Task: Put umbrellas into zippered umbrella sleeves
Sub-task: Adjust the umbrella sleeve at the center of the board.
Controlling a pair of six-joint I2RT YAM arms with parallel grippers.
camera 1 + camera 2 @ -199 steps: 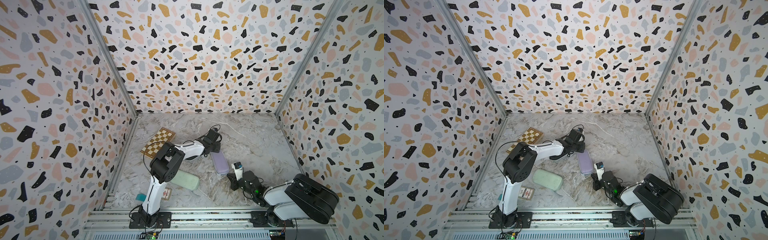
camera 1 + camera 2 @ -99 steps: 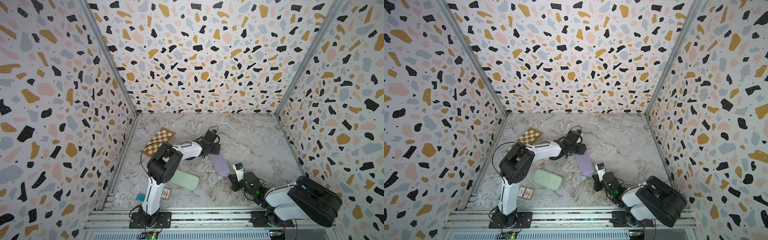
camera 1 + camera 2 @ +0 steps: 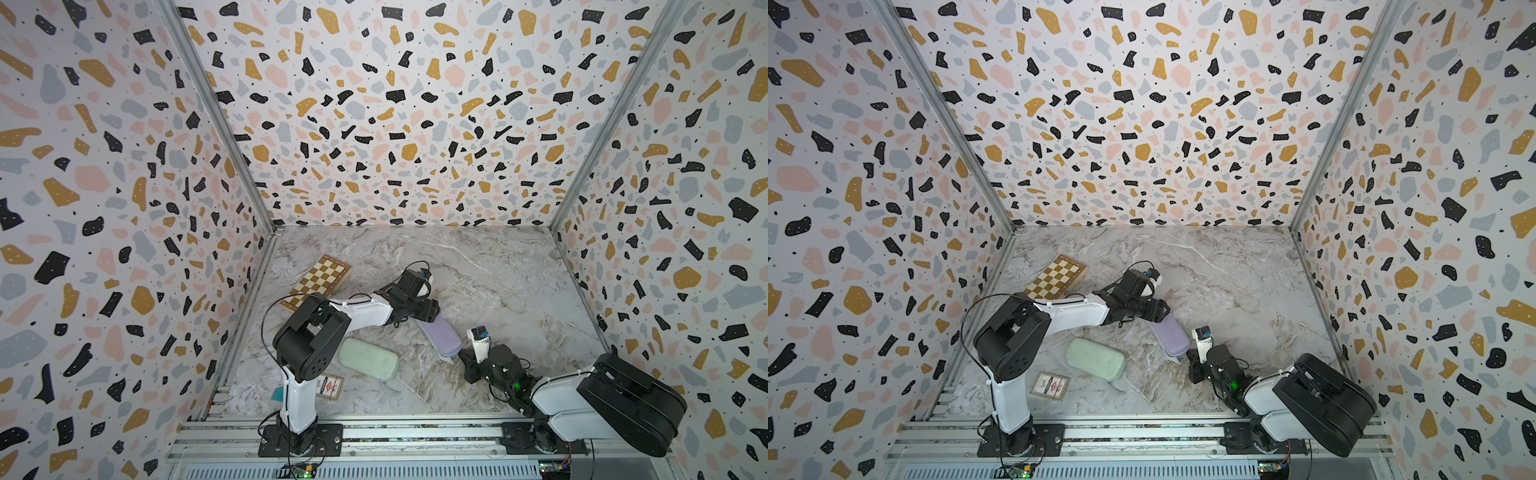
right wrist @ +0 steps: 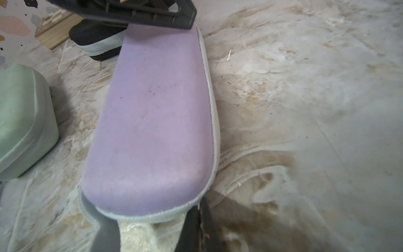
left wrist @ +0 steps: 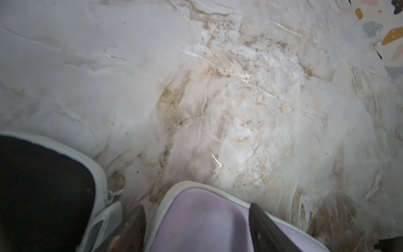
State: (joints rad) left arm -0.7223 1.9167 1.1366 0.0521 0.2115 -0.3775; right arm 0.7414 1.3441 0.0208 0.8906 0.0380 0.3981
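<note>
Left gripper (image 5: 196, 206) spread wide astride lilac sleeve (image 4: 152, 120), right gripper (image 3: 468, 368) closed at its other end; best lift left straight up, no dragging.

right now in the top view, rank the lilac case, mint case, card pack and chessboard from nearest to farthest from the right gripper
1. lilac case: its near end lies right at the right gripper.
2. mint case: to the left of the lilac one.
3. card pack: front left, past the mint case.
4. chessboard: far back on the left.
</note>
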